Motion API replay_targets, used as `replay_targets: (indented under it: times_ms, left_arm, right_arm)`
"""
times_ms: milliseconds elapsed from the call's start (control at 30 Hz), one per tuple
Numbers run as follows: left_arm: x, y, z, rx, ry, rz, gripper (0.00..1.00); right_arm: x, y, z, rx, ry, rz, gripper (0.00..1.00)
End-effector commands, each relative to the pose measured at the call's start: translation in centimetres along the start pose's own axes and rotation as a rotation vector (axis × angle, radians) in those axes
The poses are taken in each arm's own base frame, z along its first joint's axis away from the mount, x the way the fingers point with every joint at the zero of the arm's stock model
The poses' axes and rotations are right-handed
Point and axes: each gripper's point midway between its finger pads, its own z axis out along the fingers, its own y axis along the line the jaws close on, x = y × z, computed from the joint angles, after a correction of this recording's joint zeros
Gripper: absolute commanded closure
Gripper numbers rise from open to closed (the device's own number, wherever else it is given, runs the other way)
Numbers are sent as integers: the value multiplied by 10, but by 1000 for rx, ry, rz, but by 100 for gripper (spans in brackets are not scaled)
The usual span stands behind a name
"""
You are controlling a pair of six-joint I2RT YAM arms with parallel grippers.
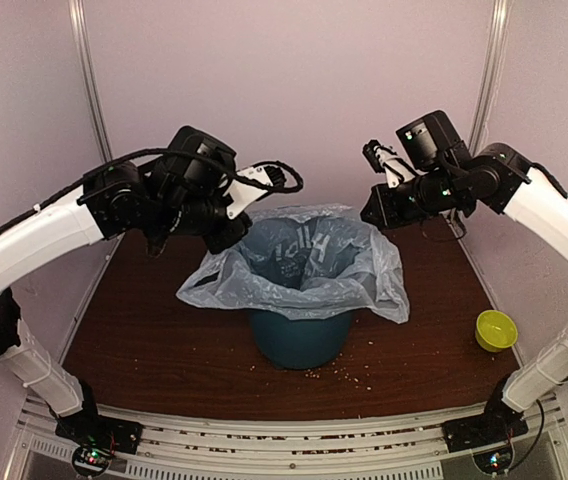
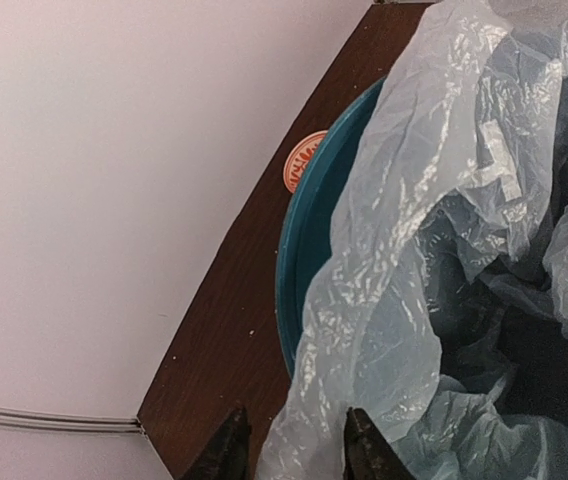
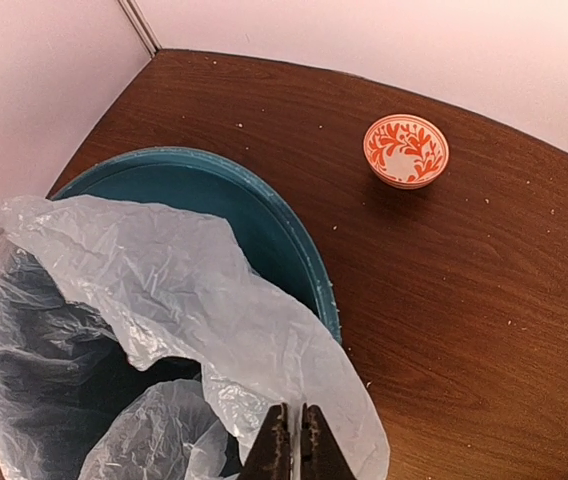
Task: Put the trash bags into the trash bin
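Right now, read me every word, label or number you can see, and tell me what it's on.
On the trash bag: large white letters, too crumpled and faint to read.
On the red-patterned bowl: leaf ornament only, no words.
On the trash bin and the green bowl: no text visible.

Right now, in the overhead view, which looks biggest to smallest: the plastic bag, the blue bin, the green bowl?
1. plastic bag, draped out widest
2. blue bin
3. green bowl, clearly smallest

I see the thin, crinkly grey-blue trash bag [image 1: 309, 262] lining the upright teal trash bin [image 1: 299, 340] at mid-bench, sagging inside with its edges spilling over the rim left and right.
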Motion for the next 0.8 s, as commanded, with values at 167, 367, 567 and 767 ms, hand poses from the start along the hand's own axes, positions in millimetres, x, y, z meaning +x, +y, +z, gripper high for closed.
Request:
replay_targets:
  times_ms: [167, 367, 567, 767]
  left_arm:
    - [-11, 20, 9, -72, -66, -113, 98]
    - [11, 38, 32, -65, -78, -244, 100]
    - [13, 29, 58, 25, -111, -339, 100]
    - [-2, 31, 64, 70, -163, -388, 100]
  right_arm:
    - [-21, -9, -8, 46, -79, 5, 98]
    - [-17, -27, 27, 82, -85, 50, 100]
    - [-21, -36, 51, 56, -81, 99, 100]
    - [-31, -37, 50, 73, -71, 125, 100]
